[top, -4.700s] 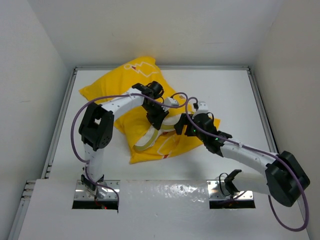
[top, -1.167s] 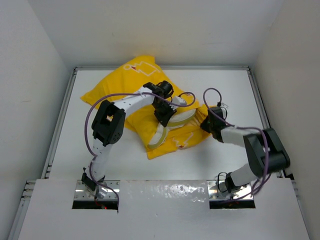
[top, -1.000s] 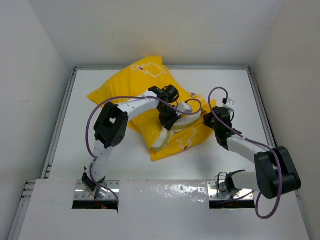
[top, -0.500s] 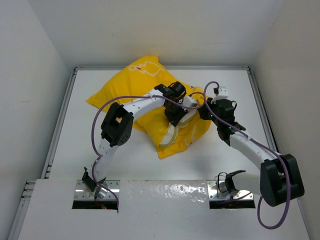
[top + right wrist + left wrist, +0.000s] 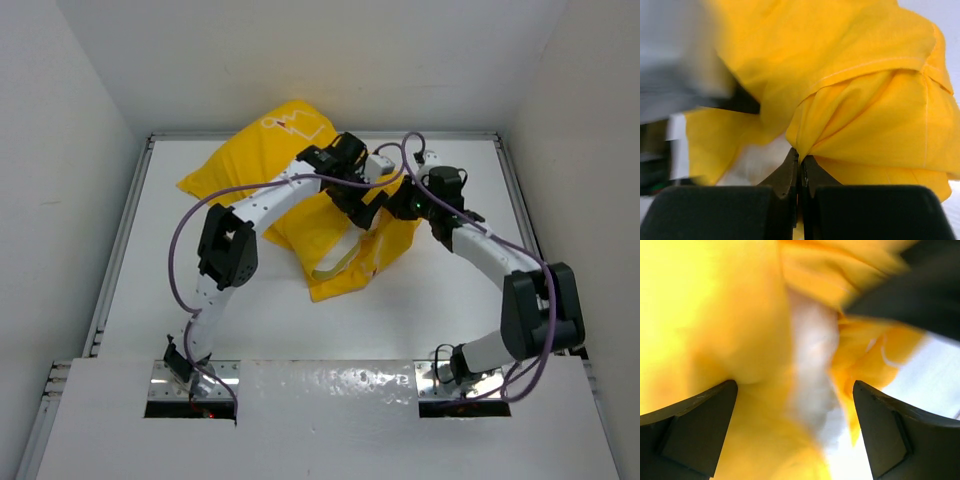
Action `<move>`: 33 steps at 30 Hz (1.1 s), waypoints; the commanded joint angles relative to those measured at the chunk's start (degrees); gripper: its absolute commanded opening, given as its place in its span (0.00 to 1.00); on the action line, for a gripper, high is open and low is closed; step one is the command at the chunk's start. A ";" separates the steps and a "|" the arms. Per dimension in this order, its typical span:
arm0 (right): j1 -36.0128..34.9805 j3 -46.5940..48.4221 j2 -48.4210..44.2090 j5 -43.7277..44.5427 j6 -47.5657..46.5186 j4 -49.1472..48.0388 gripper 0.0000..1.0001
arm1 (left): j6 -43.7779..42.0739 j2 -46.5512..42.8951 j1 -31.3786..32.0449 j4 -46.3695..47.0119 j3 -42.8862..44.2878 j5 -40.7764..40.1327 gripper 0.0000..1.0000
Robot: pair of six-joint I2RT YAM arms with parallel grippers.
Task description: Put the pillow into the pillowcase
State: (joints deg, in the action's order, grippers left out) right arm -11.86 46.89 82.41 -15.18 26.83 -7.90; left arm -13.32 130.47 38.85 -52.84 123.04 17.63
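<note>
The yellow pillowcase (image 5: pixel 255 185) lies bunched across the middle of the table, its far corner raised. A cream strip of the pillow (image 5: pixel 335 265) shows at its near opening. My left gripper (image 5: pixel 368 208) is open over the case's right part. In the left wrist view its jaws stand wide apart (image 5: pixel 795 427), with yellow pillowcase (image 5: pixel 725 320) and blurred white pillow (image 5: pixel 812 365) between them. My right gripper (image 5: pixel 402 205) is shut on a pinched fold of the pillowcase (image 5: pixel 865 100). In the right wrist view the jaws (image 5: pixel 800 162) meet on that fold, and white pillow (image 5: pixel 762 160) shows beside it.
Both arms meet close together over the case's right end. The left arm shows as a grey blur (image 5: pixel 680 60) in the right wrist view, and the right gripper as a dark shape (image 5: pixel 920 295) in the left wrist view. A raised rim (image 5: pixel 135 210) borders the white table.
My left gripper has gone from shut to wide open. Both grippers have moved toward the far side, and the pillowcase has been drawn back and bunched with them.
</note>
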 commanded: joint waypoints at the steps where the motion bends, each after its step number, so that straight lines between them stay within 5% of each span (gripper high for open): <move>1: 1.84 6.09 3.80 -0.56 4.63 -1.15 0.00 | -3.81 -6.72 -2.02 -2.50 5.27 -1.54 1.00; 7: 2.01 12.95 7.32 2.43 6.74 1.57 0.00 | -8.21 -7.07 -2.02 -12.37 -2.26 -2.34 1.00; 15: 2.28 20.16 10.39 3.92 4.90 7.71 0.00 | -7.69 -5.06 -0.97 -3.96 -15.72 4.17 0.99; 16: 2.63 21.04 10.92 3.84 4.38 9.55 0.00 | -6.64 -4.45 -1.06 -2.20 -16.34 3.13 0.94; 17: 3.06 22.52 11.54 3.58 3.85 12.01 0.00 | -4.54 -2.53 -1.32 0.34 -16.08 -0.10 0.65; 18: 4.20 23.06 11.63 2.62 3.93 13.34 0.03 | -3.65 -1.20 -1.50 0.80 -14.95 -1.44 0.47; 19: 4.73 23.59 11.54 2.35 3.76 16.22 0.29 | -1.47 0.03 -2.02 0.63 -13.37 -3.20 0.01; 22: 5.35 21.41 9.09 6.71 2.35 21.07 0.73 | 3.81 1.28 -3.87 2.29 -8.79 -3.13 0.00; 26: 4.39 9.38 1.72 11.92 9.19 15.66 0.95 | 6.29 -2.84 -3.52 12.29 -12.99 -1.20 0.00; 33: -7.90 1.19 -2.70 30.45 19.91 15.98 0.92 | 6.47 -3.21 -3.08 12.85 -12.48 1.36 0.00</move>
State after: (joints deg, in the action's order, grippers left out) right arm -16.75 48.18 80.60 5.02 40.03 8.69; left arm -8.23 128.03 35.64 -44.47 111.24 18.46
